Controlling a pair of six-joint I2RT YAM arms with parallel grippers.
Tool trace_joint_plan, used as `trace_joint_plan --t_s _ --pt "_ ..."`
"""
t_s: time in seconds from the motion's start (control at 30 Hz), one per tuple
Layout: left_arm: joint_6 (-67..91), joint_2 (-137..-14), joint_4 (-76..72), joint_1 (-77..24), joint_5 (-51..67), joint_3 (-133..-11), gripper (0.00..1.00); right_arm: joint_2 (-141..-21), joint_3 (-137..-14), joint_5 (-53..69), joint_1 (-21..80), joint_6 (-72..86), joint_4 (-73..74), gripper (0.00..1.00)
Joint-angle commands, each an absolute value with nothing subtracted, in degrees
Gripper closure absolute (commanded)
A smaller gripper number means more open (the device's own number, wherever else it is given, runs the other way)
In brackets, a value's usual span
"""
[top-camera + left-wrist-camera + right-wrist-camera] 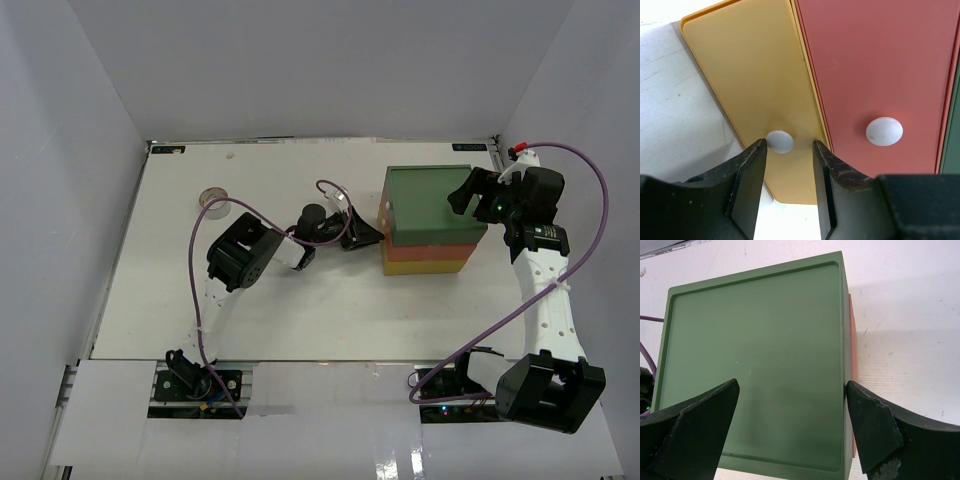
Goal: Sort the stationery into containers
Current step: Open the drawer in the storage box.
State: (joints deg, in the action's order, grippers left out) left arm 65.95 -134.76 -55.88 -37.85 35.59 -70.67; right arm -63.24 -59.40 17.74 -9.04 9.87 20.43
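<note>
So the left fingers [747, 185] are half-open either side of the white knob [779, 141] on the yellow drawer [750, 75], not squeezing it. The right fingers [700, 425] are spread wide over the green top [755, 365] of the drawer stack [430, 215], right-of-centre on the counter [300, 310].

— Where's the drawer stack [430, 220]?
— On the table [300, 310], right of centre, toward the back. A tape roll [212, 198] lies well apart, far left.
— The arms?
— The left end effector [789, 145] is at the bottom drawer [740, 75], with its jaws either side of the knob [780, 141]. The right end effector [790, 390] is above the stack's top.
</note>
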Motion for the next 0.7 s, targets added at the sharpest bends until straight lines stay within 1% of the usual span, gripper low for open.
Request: trace_joint_plan --t_s 0.0,0.13,0.23,0.33,0.67 --pt "65.04 -134.91 -58.18 -38.67 36.83 -72.69 0.49 -61.79 -59.50 19.60 -8.96 9.84 18.90 0.07" --pt "65.13 -135.35 -58.36 -38.67 36.91 -73.30 0.52 -61.87 -59.41 19.42 -8.88 9.76 18.90 0.07" --pt "65.04 -135.35 -58.45 -38.67 36.83 -73.39 0.56 -61.96 -59.33 19.42 -8.96 9.76 18.90 0.07" --pt "64.51 -135.18 -58.27 -38.67 36.83 -73.30 0.65 -61.87 -59.15 19.42 -8.88 9.76 18.72 0.07" --pt "63.72 -134.12 -58.98 -38.67 36.39 -71.37 0.84 -61.44 -58.80 18.37 -8.96 9.58 18.72 0.07"
